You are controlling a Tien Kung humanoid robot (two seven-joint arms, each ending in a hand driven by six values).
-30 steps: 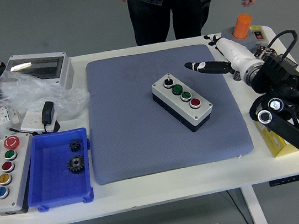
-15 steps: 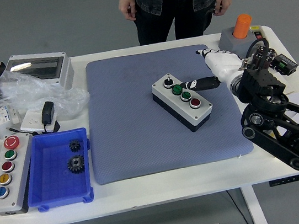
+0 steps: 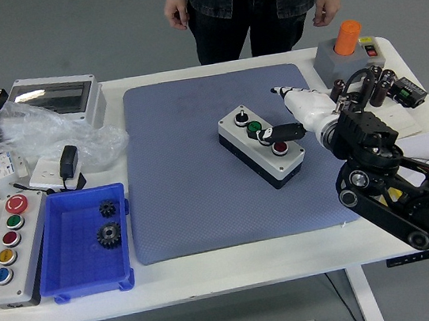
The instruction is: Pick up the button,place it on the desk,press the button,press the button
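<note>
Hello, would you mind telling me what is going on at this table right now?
The robot's right hand is reaching in from the right over the grey mat, with one dark finger stretched out onto the button box that lies on the mat. The fingertip sits about at the second green button, between the first green button and the red one. The left arm is out of view. A person stands at the far side, hands down, touching nothing.

The blue-grey mat (image 3: 204,202) looks like matt, finely textured cloth on the smooth white bench (image 3: 238,273). The button box (image 3: 262,146) is smooth plastic with glossy caps; the blue bin (image 3: 71,280) is shiny plastic.
</note>
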